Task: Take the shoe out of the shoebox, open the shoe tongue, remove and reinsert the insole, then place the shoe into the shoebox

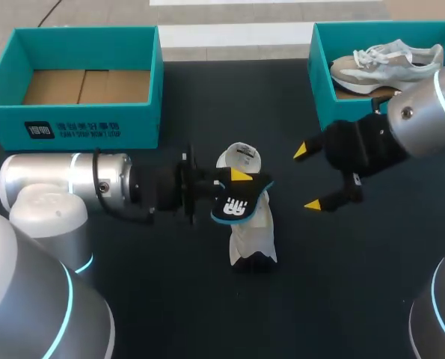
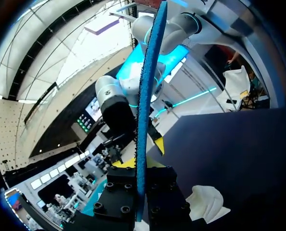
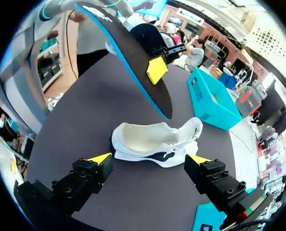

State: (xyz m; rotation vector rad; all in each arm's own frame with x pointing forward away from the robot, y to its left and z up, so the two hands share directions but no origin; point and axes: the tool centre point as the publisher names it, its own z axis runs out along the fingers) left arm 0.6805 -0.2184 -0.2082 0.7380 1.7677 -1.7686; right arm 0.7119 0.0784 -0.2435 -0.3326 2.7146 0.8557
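Black, blue-edged insole (image 1: 235, 208) is held clamped in the left gripper (image 1: 235, 191) above the white shoe (image 1: 252, 235), which stands upright on its sole; the right gripper (image 1: 309, 178) is spread wide.

Worktop (image 1: 342, 299): dark, matte surface. Standing on it: left shoebox (image 1: 80, 123), teal, lidless, at the far left corner; right shoebox (image 1: 321, 90), teal, lidless, at the far right corner. Standing mid-worktop, well apart from both boxes: white shoe (image 1: 252, 232).

Left tool (image 1: 234, 190) closed; right tool (image 1: 309, 178) open.
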